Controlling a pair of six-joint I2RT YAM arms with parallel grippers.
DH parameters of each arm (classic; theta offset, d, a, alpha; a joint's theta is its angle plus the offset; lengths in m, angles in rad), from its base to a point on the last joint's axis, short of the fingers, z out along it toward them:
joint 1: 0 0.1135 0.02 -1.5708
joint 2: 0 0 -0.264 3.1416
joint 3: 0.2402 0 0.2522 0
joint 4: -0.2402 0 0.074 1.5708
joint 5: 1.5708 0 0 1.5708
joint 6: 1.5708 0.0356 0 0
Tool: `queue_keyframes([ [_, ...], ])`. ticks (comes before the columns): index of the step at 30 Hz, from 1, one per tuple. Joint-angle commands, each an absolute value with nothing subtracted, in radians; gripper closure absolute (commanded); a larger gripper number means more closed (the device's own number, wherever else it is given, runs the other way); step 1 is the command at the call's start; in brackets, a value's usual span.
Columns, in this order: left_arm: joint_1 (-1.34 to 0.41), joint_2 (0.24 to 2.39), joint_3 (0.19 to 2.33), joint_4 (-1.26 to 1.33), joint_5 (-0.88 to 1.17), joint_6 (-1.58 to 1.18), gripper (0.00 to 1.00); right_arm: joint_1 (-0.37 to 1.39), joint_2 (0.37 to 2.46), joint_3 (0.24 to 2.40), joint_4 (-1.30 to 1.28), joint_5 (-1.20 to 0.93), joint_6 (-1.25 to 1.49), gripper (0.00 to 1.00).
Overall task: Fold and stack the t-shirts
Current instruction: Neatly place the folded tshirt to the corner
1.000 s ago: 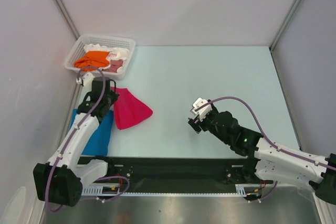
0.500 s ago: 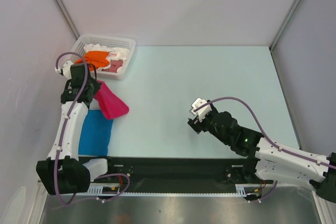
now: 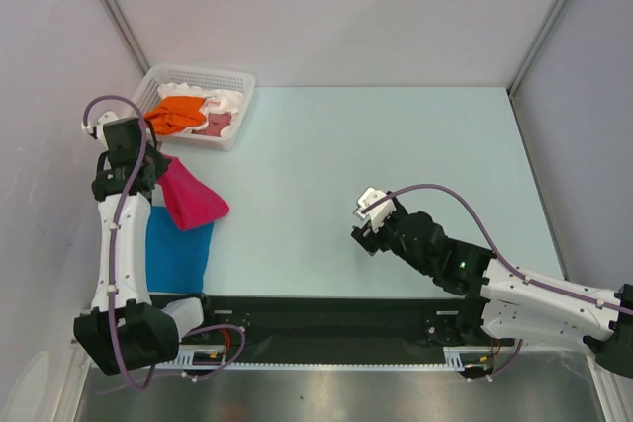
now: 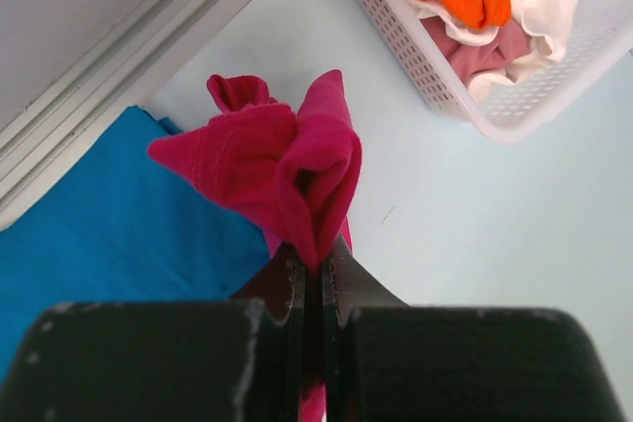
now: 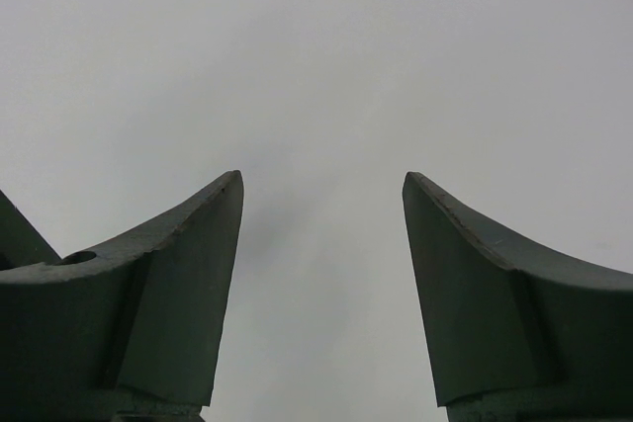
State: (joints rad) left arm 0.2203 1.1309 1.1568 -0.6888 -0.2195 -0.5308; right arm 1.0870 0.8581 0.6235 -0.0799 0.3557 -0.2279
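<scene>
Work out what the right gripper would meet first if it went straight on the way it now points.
Probably the bare table: the wrist view shows only plain tabletop beyond the open right gripper. From above it aims up-left, towards the basket far off, but how steeply it tilts down is unclear.

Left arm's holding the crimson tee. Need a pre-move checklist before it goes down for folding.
1. Left fingers shut on crimson t-shirt: ok.
2. Crimson t-shirt spread for folding: not ok, bunched, hanging from the grip.
3. Blue t-shirt lying flat on table: ok.
4. Right fingers open, empty: ok.
5. Crimson hem clear of blue t-shirt: cannot tell.
6. Orange t-shirt inside basket: ok.
</scene>
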Motion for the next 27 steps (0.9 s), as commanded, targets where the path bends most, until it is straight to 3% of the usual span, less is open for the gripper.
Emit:
queue_keyframes([
  [1, 0.255, 1.104, 1.227, -0.652, -0.175, -0.448, 1.00, 1.098, 0.844, 0.666, -0.086, 0.379, -0.199, 0.30],
  [27, 0.431, 1.101, 1.105, -0.655, -0.107, -0.492, 1.00, 1.111, 0.822, 0.649, -0.120, 0.383, -0.204, 0.30],
])
